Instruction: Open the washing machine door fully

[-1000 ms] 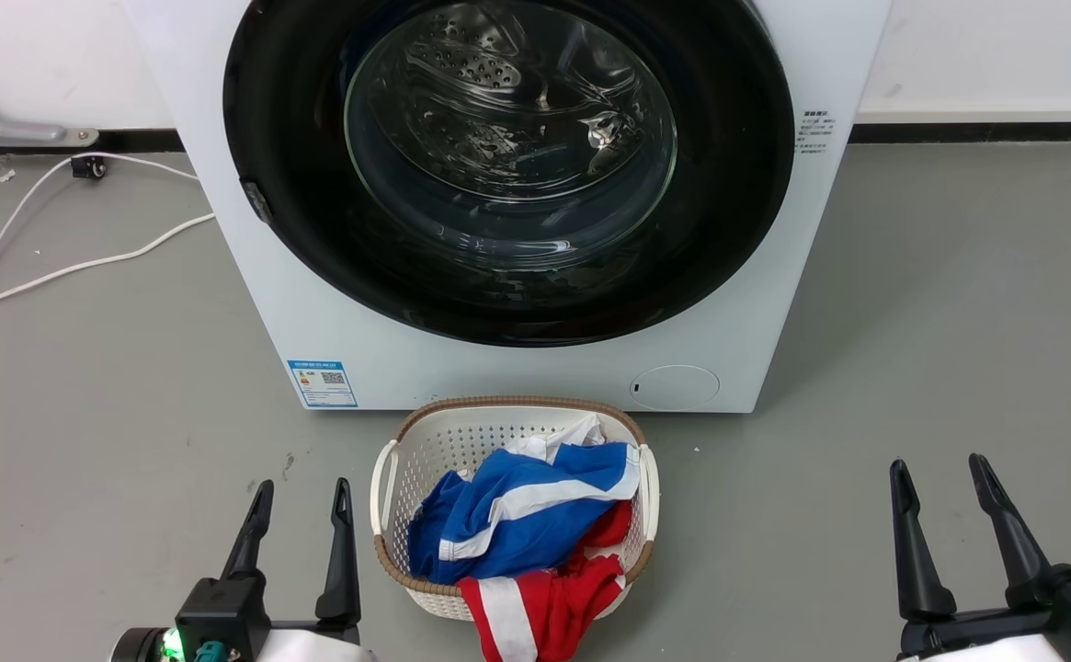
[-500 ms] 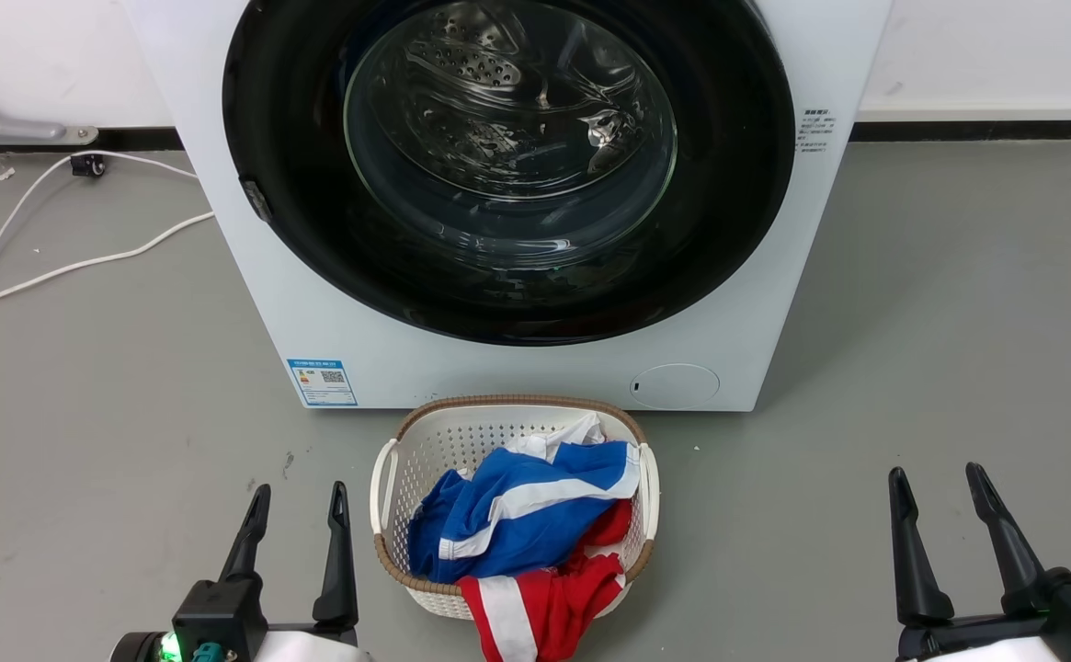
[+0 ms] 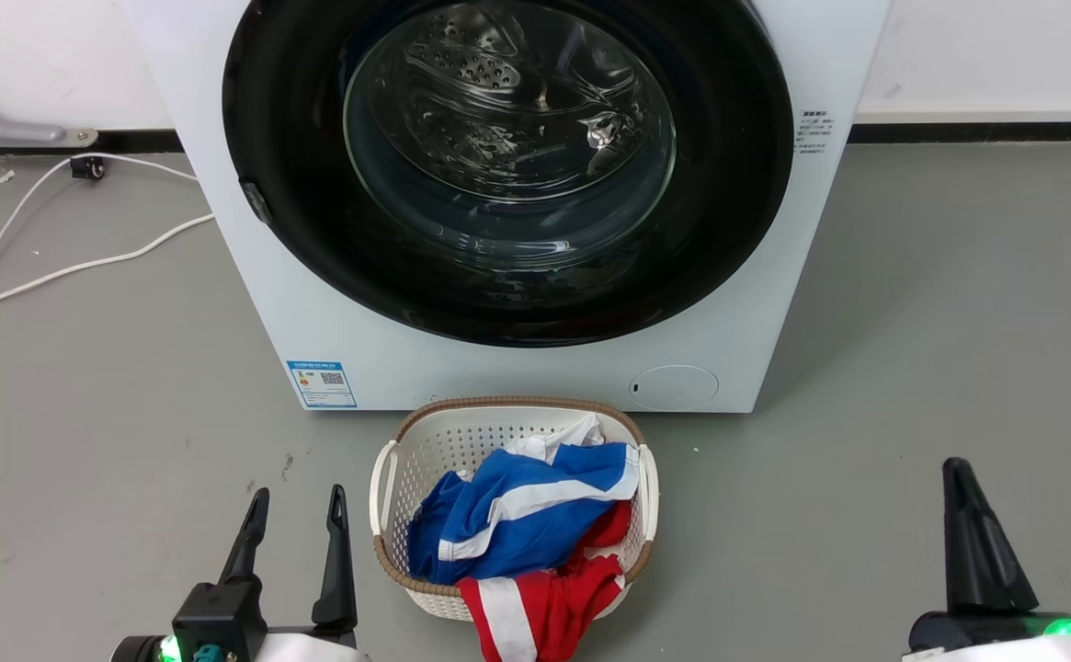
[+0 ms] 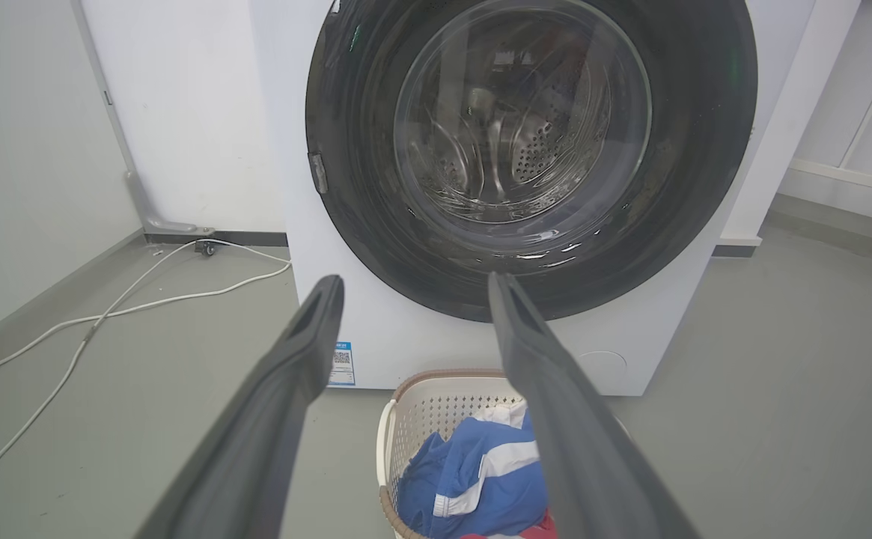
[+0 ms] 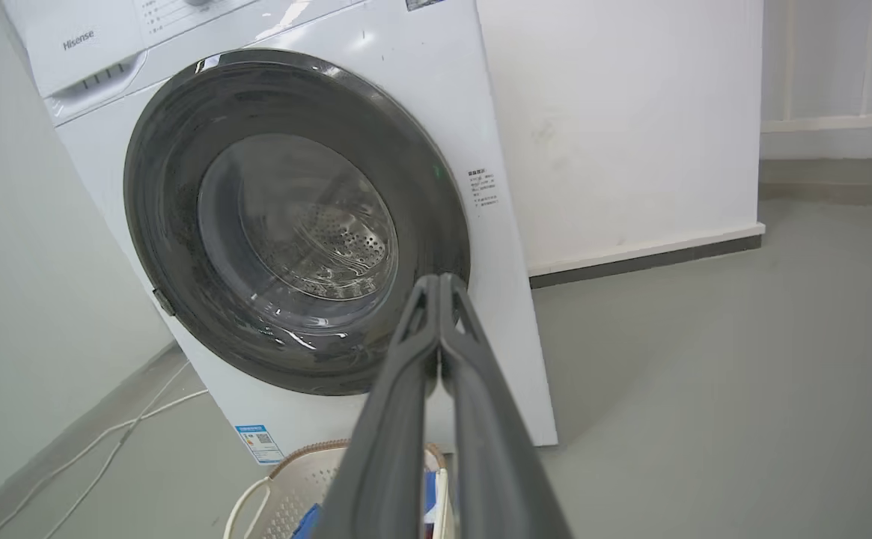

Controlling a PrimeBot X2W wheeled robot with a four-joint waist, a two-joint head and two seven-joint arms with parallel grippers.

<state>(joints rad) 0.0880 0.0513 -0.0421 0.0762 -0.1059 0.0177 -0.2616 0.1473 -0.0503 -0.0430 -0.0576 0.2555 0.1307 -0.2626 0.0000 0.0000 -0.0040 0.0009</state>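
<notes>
The washing machine door is a wide glossy black ring around a clear glass bowl, lying flat against the white machine front; it looks closed. It also appears in the left wrist view and the right wrist view. My left gripper stands open at the lower left, well short of the machine, with nothing between its fingers. My right gripper is at the lower right, shut on nothing, its fingertips pressed together.
A white laundry basket with blue, white and red clothes sits on the floor directly before the machine, between my grippers. White cables trail over the grey floor at left. A white wall stands behind.
My right gripper has closed from open to shut and shifted slightly right. The left gripper has stayed still. The door has not moved.
</notes>
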